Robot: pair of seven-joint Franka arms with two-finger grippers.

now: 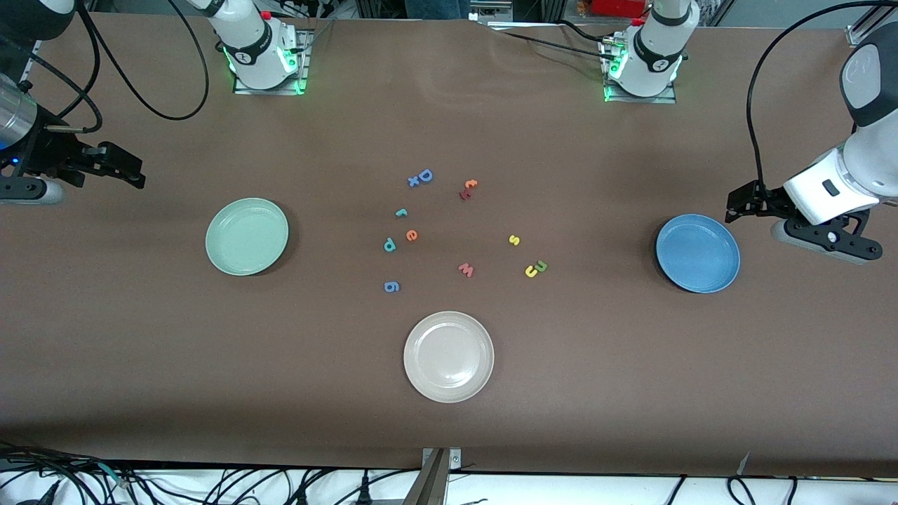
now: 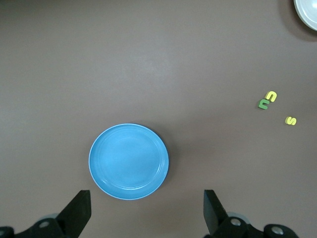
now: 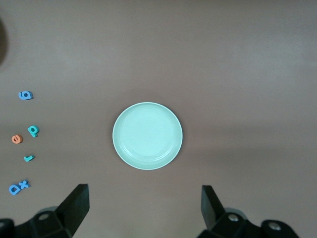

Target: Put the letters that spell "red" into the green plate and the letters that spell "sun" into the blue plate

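The light is even and bright from above; the counter (image 1: 561, 393) shows no glare. Shadows under the plates are soft. All views are sharp.

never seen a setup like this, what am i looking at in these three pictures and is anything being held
These are two robot arms bolted to a brown table. The big picture looks down from a high camera facing them. The other two come from cameras on each arm's wrist, looking down past its own two black fingers.

The left gripper hangs open over the table by the blue plate. The right gripper hangs open by the green plate. Neither holds anything.

In the middle lie small foam letters: a teal r, orange e and teal d, and, toward the left arm's end, a yellow s, yellow u and green n. Other letters and a white plate lie there too. All three plates are empty.
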